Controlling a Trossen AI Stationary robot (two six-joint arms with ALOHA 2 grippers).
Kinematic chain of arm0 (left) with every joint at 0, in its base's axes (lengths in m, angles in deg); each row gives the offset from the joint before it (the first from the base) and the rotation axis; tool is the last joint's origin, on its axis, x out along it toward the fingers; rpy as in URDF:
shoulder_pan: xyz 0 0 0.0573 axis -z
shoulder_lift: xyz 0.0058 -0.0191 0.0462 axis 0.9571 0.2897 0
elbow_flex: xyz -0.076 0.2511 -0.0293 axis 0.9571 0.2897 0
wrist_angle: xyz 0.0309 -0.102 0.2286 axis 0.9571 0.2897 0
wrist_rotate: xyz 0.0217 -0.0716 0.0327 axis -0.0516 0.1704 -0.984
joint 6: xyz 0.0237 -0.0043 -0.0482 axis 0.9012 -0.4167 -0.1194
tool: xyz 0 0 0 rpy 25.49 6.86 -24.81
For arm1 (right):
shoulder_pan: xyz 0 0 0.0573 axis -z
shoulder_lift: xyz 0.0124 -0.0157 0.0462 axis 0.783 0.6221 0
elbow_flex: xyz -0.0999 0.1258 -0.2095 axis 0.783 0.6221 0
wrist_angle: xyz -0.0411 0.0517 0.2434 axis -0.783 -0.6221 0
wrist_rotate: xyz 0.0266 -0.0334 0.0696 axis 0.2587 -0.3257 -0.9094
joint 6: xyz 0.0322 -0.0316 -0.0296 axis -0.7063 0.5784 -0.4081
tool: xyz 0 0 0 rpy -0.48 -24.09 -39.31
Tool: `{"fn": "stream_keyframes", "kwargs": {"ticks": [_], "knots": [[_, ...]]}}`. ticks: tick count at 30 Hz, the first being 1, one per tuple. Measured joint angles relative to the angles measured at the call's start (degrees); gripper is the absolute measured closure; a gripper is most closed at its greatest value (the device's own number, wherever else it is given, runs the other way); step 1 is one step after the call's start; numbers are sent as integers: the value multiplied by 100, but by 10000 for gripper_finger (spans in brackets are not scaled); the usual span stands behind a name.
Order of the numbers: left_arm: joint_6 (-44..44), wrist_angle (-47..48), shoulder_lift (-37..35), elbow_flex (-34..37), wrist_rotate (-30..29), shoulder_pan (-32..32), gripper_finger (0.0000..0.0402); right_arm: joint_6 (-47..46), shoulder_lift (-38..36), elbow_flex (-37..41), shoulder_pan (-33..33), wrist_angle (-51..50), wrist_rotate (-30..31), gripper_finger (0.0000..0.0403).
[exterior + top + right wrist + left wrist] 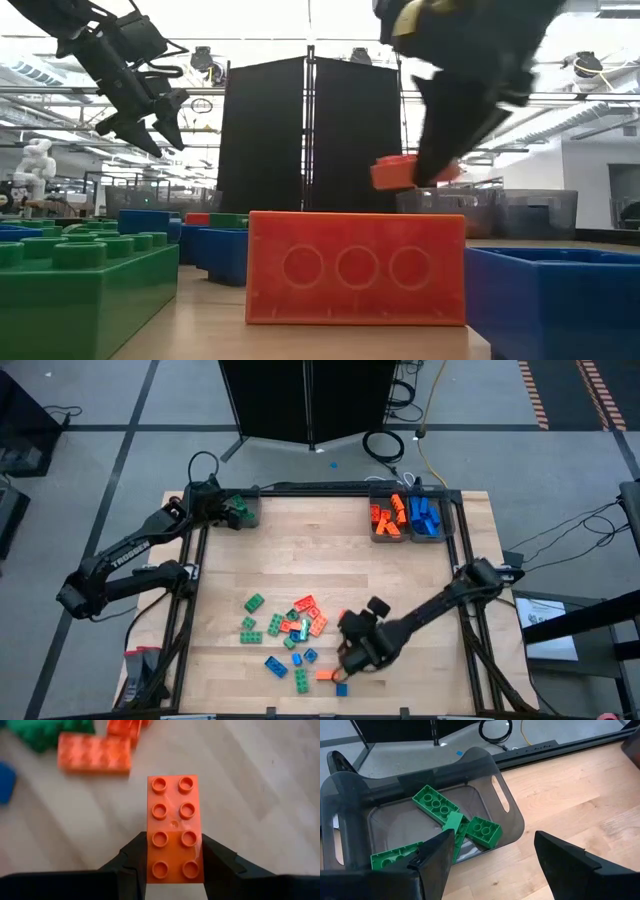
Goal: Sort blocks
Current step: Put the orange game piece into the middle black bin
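While your right claw [172, 865] pinches an orange brick [174, 827] above the pile, the orange bin [387, 520] lies diagonally across the desk.
The brick's long axis runs straight out from the claw; your left claw [492, 857], spread, hovers at the green bin [420, 815].

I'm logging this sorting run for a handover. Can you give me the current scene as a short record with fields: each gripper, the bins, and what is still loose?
left gripper: open, empty, over the grey plastic bin of green bricks at the table's far left corner
right gripper: shut on an orange studded plastic brick, lifted above the near table
far right bins: one holds orange bricks, the other blue bricks
loose pile: green, orange and blue bricks mixed on the wooden table, unsorted
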Motion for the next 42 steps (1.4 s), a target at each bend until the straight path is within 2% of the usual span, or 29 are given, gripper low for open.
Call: {"fn": "stream_keyframes", "kwargs": {"ticks": [12,18,23,28,37,42], "knots": [[2,3,0,0,0,1,125,1132,-1916,2272,1330,2276,114,284],[0,4,0,0,0,-1,125,1527,-2609,3072,1992,3073,124,284],[-2,-8,0,0,0,-1,125,1898,-2728,3224,2616,3257,116,284],[-4,-31,0,0,0,-1,125,2723,-2728,3230,3317,3790,6,284],[-9,-13,0,0,0,-1,125,3804,-2728,3230,4777,4364,-952,284],[-9,-9,0,0,0,-1,125,4060,-2750,3230,5473,4521,-1413,284]]}}
